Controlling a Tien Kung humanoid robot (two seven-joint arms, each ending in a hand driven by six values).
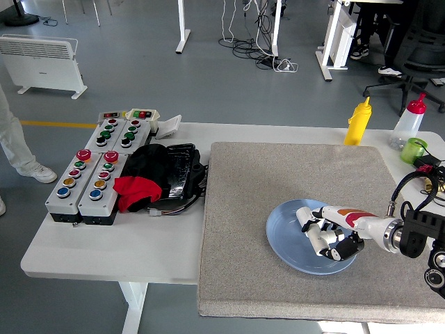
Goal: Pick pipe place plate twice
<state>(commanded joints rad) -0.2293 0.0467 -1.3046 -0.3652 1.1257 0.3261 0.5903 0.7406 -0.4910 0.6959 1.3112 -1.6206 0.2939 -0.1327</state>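
A blue plate (285, 240) lies on the grey mat (264, 181) at the right of the table. My right hand (321, 235) reaches in from the right and sits over the plate's middle. Its fingers are curled around a white pipe fitting (308, 217), which rests on the plate and is mostly hidden by the hand. The left arm is out of view.
Four grey button boxes (90, 181) and a black and red bundle of cloth (156, 177) lie at the left. A yellow bottle (358, 122), a clear bottle with a red cap (409, 123) and a green cup (414, 149) stand at the back right.
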